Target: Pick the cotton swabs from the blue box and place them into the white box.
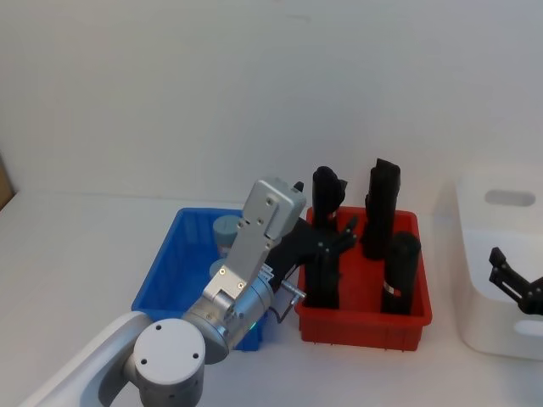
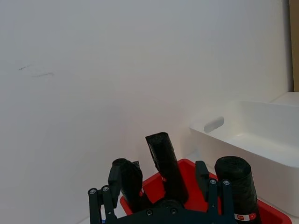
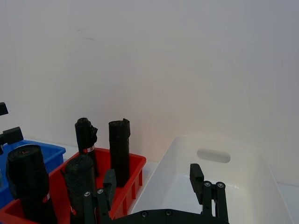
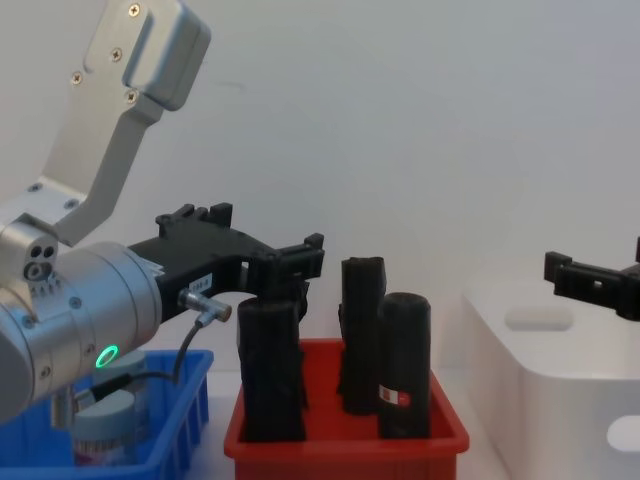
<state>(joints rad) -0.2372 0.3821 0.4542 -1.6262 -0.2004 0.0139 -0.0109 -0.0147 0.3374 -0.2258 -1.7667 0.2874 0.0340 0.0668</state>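
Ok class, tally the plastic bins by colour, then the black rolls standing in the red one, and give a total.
Blue box: 1
Red bin: 1
White box: 1
Black rolls: 4
Total: 7

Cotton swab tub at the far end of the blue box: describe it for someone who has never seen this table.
Find the blue box, the leftmost bin, beside the red bin. The cotton swab tub stands at its far end. It is squat and pale blue-grey, unlike the tall black rolls next door.
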